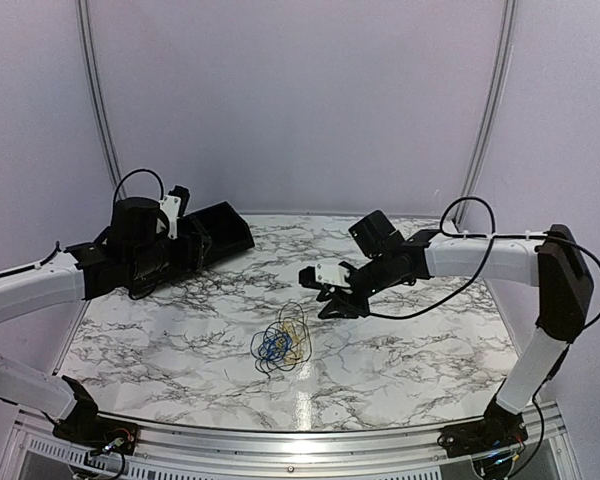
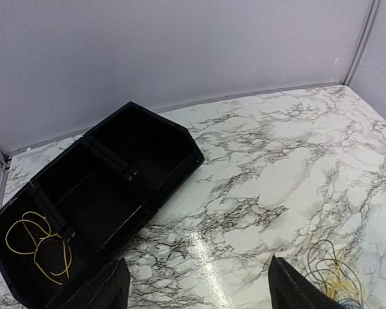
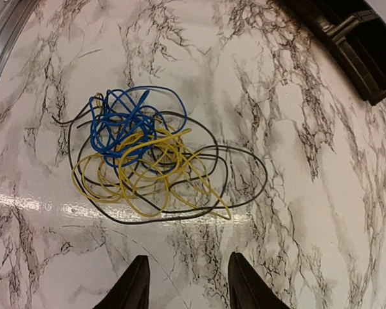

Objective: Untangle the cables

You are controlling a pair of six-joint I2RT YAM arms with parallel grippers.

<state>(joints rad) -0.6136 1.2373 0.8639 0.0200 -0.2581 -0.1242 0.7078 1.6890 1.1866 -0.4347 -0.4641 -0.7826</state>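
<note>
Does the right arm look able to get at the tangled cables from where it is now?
Probably yes. The right hand hangs open just short of the tangle of cables, which lies in the open on the table, nothing between them. The black bin sits well off to one side.

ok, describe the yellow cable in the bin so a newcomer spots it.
Look at the black bin at the table's far left. Its end section holds one loose yellow cable, lying alone, not knotted into the tangled pile mid-table.
</note>
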